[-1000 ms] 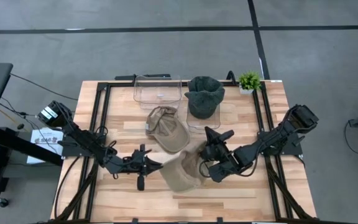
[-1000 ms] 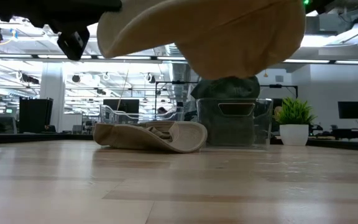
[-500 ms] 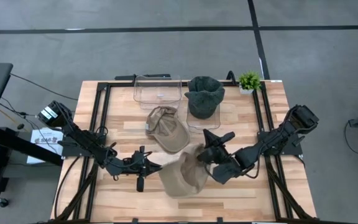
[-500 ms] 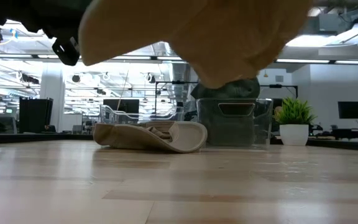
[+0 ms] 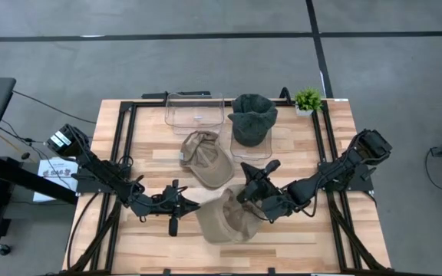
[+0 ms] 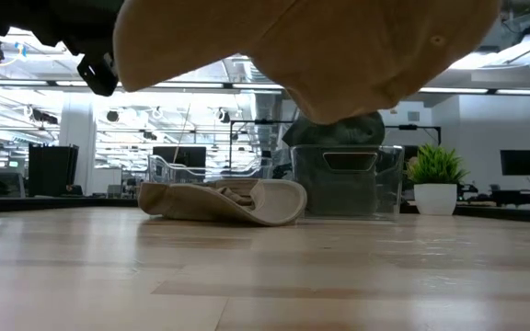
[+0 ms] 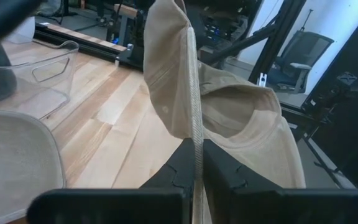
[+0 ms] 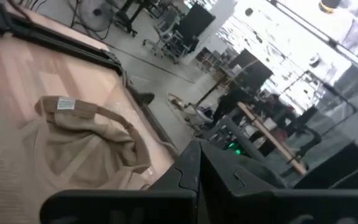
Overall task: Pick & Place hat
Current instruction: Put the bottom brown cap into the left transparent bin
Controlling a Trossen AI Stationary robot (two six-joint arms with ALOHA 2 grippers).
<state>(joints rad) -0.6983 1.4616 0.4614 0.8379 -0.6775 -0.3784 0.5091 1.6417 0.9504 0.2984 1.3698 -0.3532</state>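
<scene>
A tan hat (image 5: 225, 220) hangs lifted from my left gripper above the near middle of the table; in the low view the tan hat (image 6: 311, 51) fills the top, clear of the wood. My left gripper (image 5: 184, 205) is shut at its left edge, my right gripper (image 5: 250, 204) is shut on nothing near its right edge. A second tan cap (image 5: 208, 158) lies crown-down on the table farther back, also seen as the second cap (image 8: 86, 143) in the right wrist view. A dark green hat (image 5: 252, 116) sits in a clear bin. My left gripper (image 7: 196, 169) pinches the tan hat's brim edge (image 7: 194, 134) between its two fingers, coming level from the table's left. The brim stands on edge and the crown hangs beyond it, off the table. My right gripper is shut on nothing beside the hat, coming from the table's right. Its closed fingertips show no cloth between them. The hat's right side is lifted clear.
An empty clear bin (image 5: 194, 111) stands at the far side next to the bin (image 5: 250, 146) with the green hat. A small potted plant (image 5: 308, 99) is at the far right corner. Black frame rails (image 5: 126, 146) run along the table's sides.
My right gripper has shifted a little toward the table's left and turned, staying shut. The hat has stayed lifted; its right side has swung and spread wider across the low view.
</scene>
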